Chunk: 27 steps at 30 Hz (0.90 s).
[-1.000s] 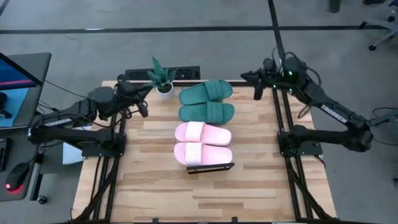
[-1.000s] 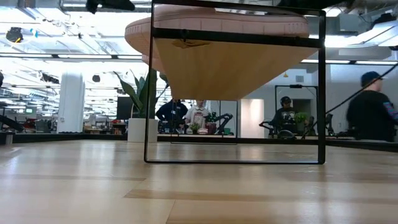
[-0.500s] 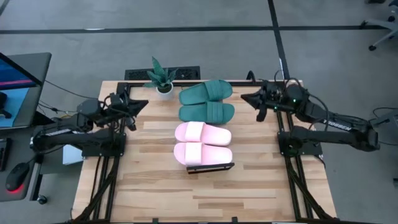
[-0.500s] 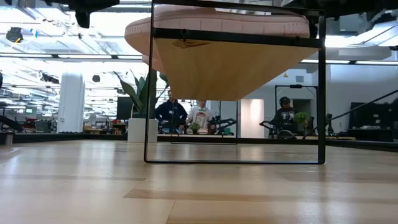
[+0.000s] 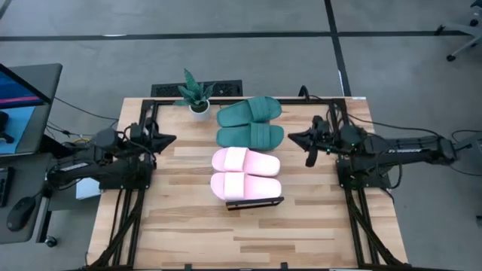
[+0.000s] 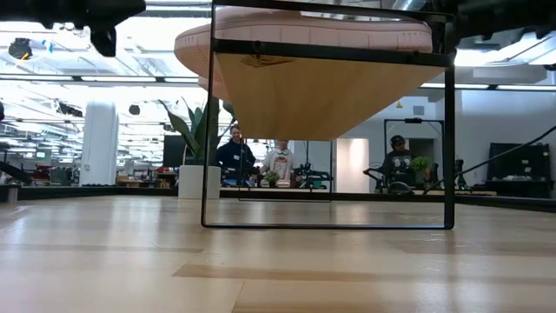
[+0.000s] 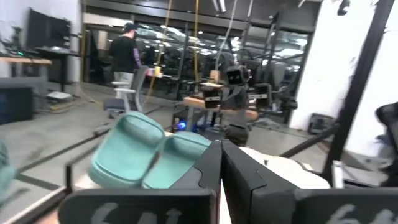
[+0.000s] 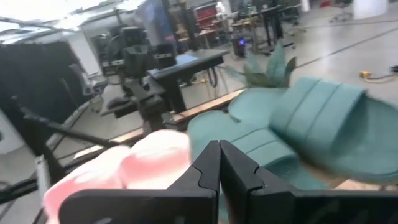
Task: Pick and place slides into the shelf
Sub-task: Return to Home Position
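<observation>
Table (image 5: 188,233): open planks are shown across the lower frame. Shelf (image 5: 256,203), centre: pink slides (image 5: 245,173) are carried, green slides (image 5: 251,123) lined just above. Left gripper (image 5: 167,139), right gripper (image 5: 294,137): fingers pressed together, kept apart from shelf edges.

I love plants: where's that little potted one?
In the high view, the plant stands at the far edge of the table, just left of the green slides.
</observation>
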Tool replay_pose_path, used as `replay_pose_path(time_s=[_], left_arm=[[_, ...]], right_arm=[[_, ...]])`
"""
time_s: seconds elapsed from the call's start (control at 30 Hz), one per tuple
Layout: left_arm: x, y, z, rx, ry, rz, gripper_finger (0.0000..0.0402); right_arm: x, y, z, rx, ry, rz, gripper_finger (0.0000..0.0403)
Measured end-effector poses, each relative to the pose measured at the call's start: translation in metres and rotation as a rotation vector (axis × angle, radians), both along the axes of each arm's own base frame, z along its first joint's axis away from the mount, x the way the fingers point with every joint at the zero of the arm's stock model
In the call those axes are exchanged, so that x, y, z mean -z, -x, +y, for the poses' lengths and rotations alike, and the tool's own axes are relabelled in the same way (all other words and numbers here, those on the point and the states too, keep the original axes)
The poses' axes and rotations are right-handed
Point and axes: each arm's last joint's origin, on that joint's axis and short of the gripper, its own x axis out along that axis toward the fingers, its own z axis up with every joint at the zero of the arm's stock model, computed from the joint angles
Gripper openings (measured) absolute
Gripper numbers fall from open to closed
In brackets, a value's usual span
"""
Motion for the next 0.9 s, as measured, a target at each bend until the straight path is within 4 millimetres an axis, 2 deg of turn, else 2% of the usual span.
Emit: replay_pose_path(time_s=[0.3, 0.57, 0.9], left_arm=[[0.025, 0.002, -0.008, 0.090, 0.027, -0.132, 0.0000], [0.039, -0.002, -0.015, 0.146, 0.079, -0.122, 0.0000], [0.058, -0.008, -0.027, 0.215, 0.152, -0.069, 0.0000]], right_arm=[[0.030, 0.019, 0.011, -0.071, -0.006, -0.066, 0.0000], [0.045, 0.042, 0.026, -0.200, -0.033, -0.161, 0.0000], [0.082, 0.048, 0.040, -0.201, -0.112, -0.097, 0.0000]])
